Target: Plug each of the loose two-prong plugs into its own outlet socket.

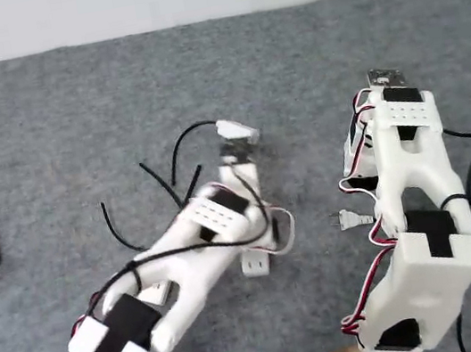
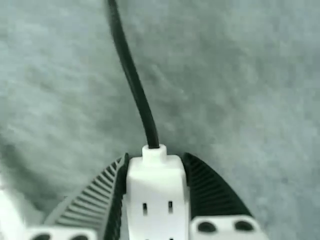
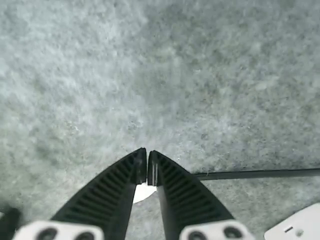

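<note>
Plug (image 1: 352,218) is seen at centre right of the high view, long axis across the frame, prongs pointing left. It is placed just beside the right arm (image 1: 416,200), well apart from the left gripper (image 1: 234,147).

In the left wrist view a socket (image 2: 156,192) is pinched between the jaws.

In the right wrist view the right gripper (image 3: 147,162) is pressed together, with nothing seen to be held.

No writing can be read.

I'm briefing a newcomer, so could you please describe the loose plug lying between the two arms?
On the grey table, look between the two white arms, close beside the right arm. The plug lies flat there, small and white, two metal prongs pointing toward the left arm. Unlike the outlet socket clamped in the left gripper, nothing holds it.
</note>
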{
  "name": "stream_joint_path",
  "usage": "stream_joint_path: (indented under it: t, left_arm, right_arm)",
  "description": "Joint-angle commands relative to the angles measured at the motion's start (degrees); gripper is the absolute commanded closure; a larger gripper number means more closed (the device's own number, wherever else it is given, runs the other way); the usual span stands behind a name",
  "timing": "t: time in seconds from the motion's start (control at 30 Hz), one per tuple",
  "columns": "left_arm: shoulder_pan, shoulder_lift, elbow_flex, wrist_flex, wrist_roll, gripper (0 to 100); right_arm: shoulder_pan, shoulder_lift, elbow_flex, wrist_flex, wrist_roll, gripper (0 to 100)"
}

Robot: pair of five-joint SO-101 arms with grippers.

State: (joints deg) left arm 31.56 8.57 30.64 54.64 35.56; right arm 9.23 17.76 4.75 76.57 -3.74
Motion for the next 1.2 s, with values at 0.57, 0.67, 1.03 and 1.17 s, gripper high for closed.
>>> stream_joint_path:
  t: [0.57, 0.67, 1.03, 1.17]
  left_arm:
    - [-3.2, -0.3, -2.9, -2.3, -0.6, 99]
    - [-3.2, -0.3, -2.9, -2.2, -0.6, 99]
    - [-3.2, -0.3, -2.4, -2.5, -0.6, 99]
    - [-3.2, -0.3, -2.4, -2.4, -0.6, 99]
  right_arm:
    - [6.3, -33.1, 36.9, -10.9, 1.6, 98.4]
    - [9.3, -31.1, 37.1, -11.0, 1.7, 98.4]
    - [12.2, -20.1, 31.9, -11.0, 3.2, 98.4]
    - [17.6, -16.2, 27.8, -13.7, 3.2, 98.5]
